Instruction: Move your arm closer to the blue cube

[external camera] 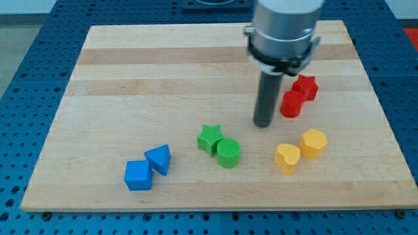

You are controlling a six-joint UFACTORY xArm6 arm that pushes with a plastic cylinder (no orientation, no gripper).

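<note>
The blue cube (pixel 138 175) lies near the board's bottom left, touching a blue triangular block (pixel 159 158) on its upper right. My tip (pixel 263 124) rests on the board right of centre, far to the right of and above the blue cube. It stands just left of a red cylinder (pixel 292 104) and above and to the right of a green star (pixel 209 138) and green cylinder (pixel 228 153).
A red star (pixel 305 86) sits up and to the right of the red cylinder. A yellow heart-shaped block (pixel 287 158) and a yellow hexagonal block (pixel 313 143) lie below and right of my tip. The wooden board (pixel 130 78) lies on a blue perforated table.
</note>
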